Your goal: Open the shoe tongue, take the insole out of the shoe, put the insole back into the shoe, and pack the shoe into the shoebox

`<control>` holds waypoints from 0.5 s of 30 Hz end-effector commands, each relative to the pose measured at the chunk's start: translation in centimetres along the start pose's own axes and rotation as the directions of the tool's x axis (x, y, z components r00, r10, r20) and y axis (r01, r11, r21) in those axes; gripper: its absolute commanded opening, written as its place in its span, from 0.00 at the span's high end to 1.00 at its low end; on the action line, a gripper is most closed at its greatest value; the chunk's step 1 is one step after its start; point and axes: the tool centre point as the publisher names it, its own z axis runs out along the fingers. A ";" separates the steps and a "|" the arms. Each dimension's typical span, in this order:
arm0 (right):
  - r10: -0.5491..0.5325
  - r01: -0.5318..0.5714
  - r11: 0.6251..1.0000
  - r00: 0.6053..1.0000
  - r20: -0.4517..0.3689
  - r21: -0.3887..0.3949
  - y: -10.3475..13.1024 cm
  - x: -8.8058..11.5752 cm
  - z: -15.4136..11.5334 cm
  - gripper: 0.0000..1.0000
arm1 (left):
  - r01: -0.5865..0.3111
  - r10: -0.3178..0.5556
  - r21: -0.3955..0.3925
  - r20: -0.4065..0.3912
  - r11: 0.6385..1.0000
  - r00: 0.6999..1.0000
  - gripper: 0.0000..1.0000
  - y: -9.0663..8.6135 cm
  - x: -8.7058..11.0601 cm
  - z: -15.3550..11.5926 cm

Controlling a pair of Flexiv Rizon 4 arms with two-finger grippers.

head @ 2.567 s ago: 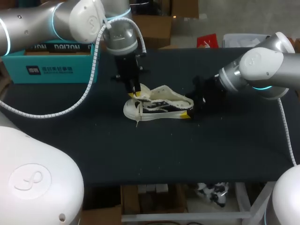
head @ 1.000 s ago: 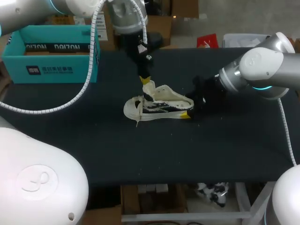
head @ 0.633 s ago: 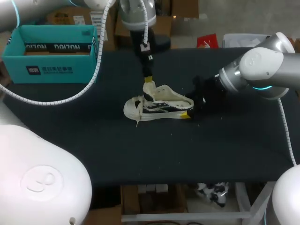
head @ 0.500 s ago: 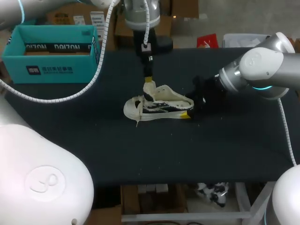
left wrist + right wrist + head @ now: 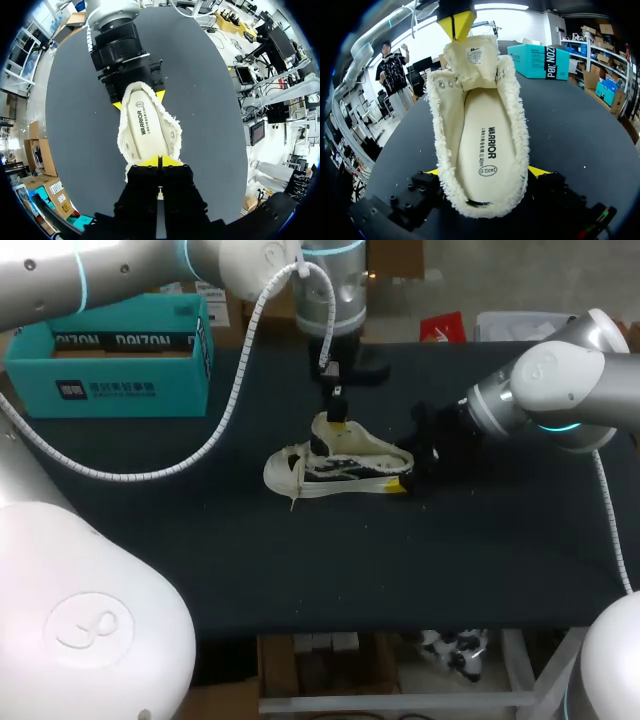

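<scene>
Tongue (image 5: 471, 57) is pulled open, pinched in the left gripper (image 5: 338, 418), while the right gripper (image 5: 485, 172) clamps the shoe (image 5: 335, 465) at its heel; insole (image 5: 482, 150) not yet out, shoebox (image 5: 110, 355) waiting.

We take this for a robotics lab: our left arm (image 5: 120, 270) and right arm (image 5: 560, 380), silver with lit blue rings, one trailing a white coiled cable (image 5: 245, 340), lean over a black-topped table (image 5: 450, 560) bearing a shoe (image 5: 340, 468) and a teal shoebox (image 5: 110, 390)

shoe (image 5: 149, 127) toe under left tool (image 5: 159, 161), shoebox (image 5: 105, 388) partly behind arm (image 5: 120, 270)
</scene>
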 end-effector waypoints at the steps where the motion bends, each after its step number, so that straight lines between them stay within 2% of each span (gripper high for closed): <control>1: -0.001 0.001 1.000 1.000 -0.003 -0.002 -0.5 0.0 0.4 1.00 | -0.015 0.017 0.096 -0.022 0.995 1.000 1.00 0.5 -0.5 1.8; 8: -0.001 0.001 1.000 1.000 -0.003 -0.002 -0.5 0.0 0.4 1.00 | -0.047 0.052 0.088 -0.047 0.995 0.998 1.00 -0.3 -0.7 4.0; 15: -0.001 0.001 1.000 1.000 -0.003 -0.002 -0.5 0.0 0.4 1.00 | -0.005 0.009 0.065 -0.067 0.998 0.998 1.00 -0.9 -1.1 6.1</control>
